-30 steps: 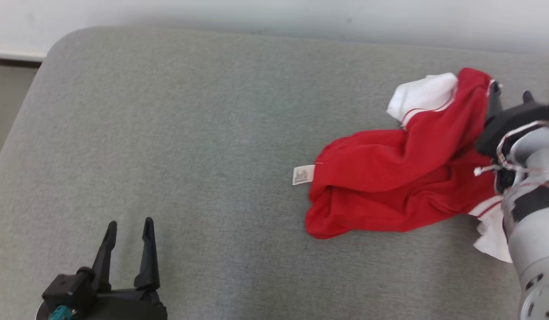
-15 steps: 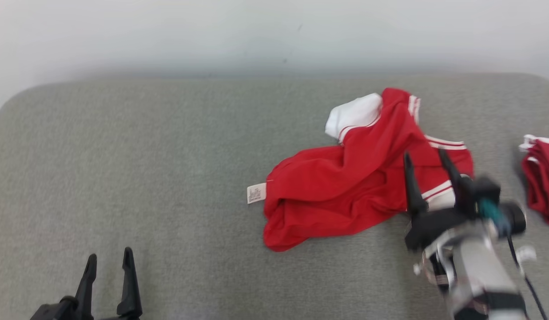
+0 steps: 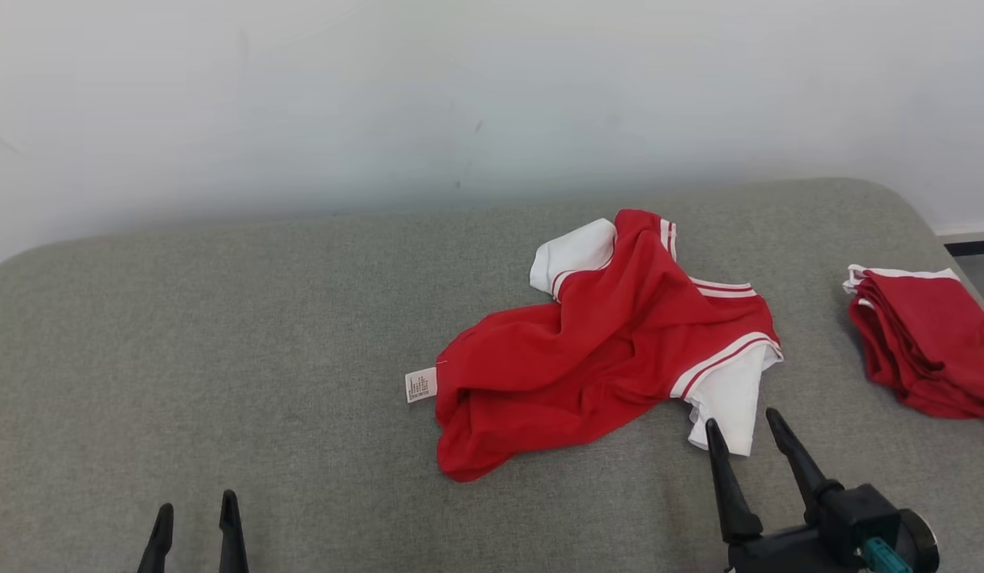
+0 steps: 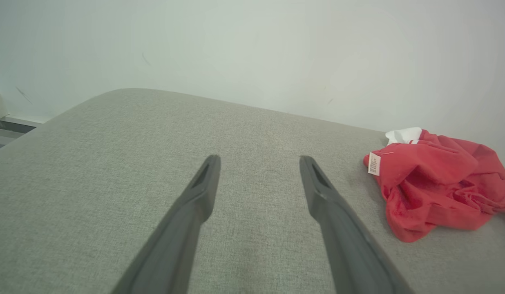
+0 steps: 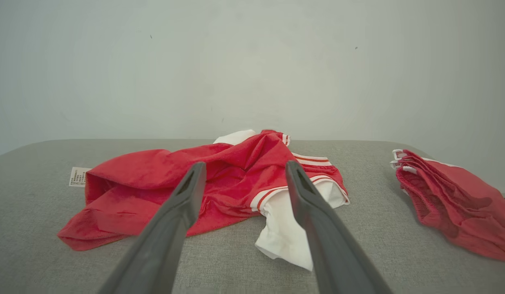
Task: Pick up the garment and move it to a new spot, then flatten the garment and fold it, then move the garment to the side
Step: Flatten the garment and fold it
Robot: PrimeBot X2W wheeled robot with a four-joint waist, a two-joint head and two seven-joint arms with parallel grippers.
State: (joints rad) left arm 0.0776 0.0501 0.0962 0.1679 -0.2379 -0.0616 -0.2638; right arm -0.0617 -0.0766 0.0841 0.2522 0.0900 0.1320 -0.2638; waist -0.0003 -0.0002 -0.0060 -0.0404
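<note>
A crumpled red garment (image 3: 595, 350) with white sleeves and a white care tag lies on the grey padded table (image 3: 221, 358), right of centre. The right wrist view has the garment (image 5: 220, 183) straight ahead; in the left wrist view the garment (image 4: 432, 183) is far to the right. My right gripper (image 3: 743, 434) hovers open just in front of the garment's white sleeve, holding nothing. My left gripper (image 3: 193, 513) is open at the lower left, far from the garment, above bare fabric (image 4: 258, 161).
A folded stack of red garments (image 3: 922, 342) with white trim lies at the table's right edge, and the same stack (image 5: 452, 200) shows in the right wrist view. A pale wall (image 3: 460, 95) runs behind the table. Wide bare surface stretches left of the garment.
The head camera has swung, shifting the whole scene left and down. My right gripper has pulled back toward me; the garment still lies loose on the table.
</note>
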